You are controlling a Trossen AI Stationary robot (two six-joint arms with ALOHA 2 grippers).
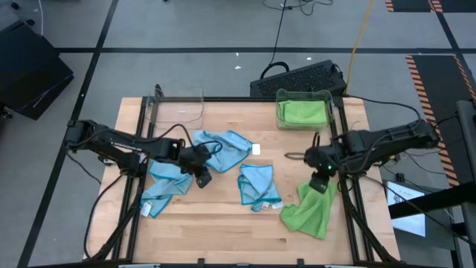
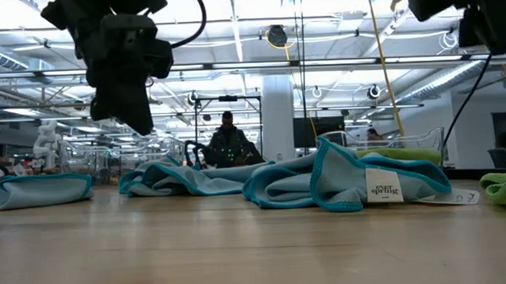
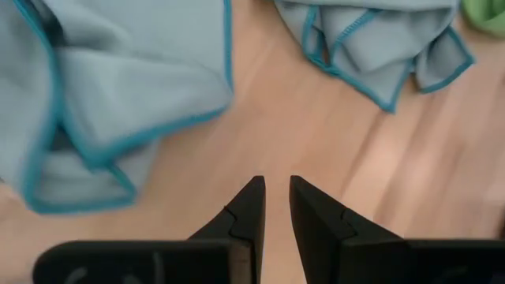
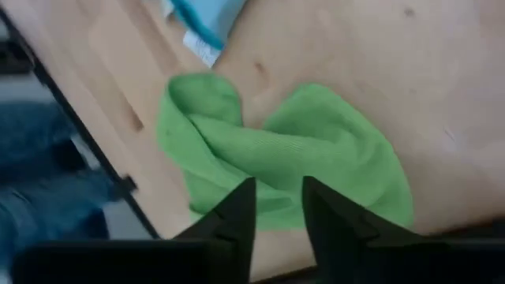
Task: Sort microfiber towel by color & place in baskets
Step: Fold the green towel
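Observation:
Three light-blue towels with teal edges lie crumpled on the wooden table: one at mid-table (image 1: 223,147), one near the left (image 1: 165,186), one toward the front (image 1: 259,186). A green towel (image 1: 309,212) lies bunched at the front right. At the far edge, the left clear basket (image 1: 178,100) holds nothing I can see. The right basket (image 1: 303,93) holds a green towel (image 1: 303,113). My left gripper (image 3: 276,183) hovers over bare wood between blue towels, slightly open with nothing in it. My right gripper (image 4: 278,183) hangs open above the green towel (image 4: 300,150).
A dark case with a handle and cables lie beyond the far edge. Black frame rails run along the table's left and right sides. A white tag (image 1: 256,149) lies by the middle blue towel. A person (image 2: 228,139) stands far back in the room.

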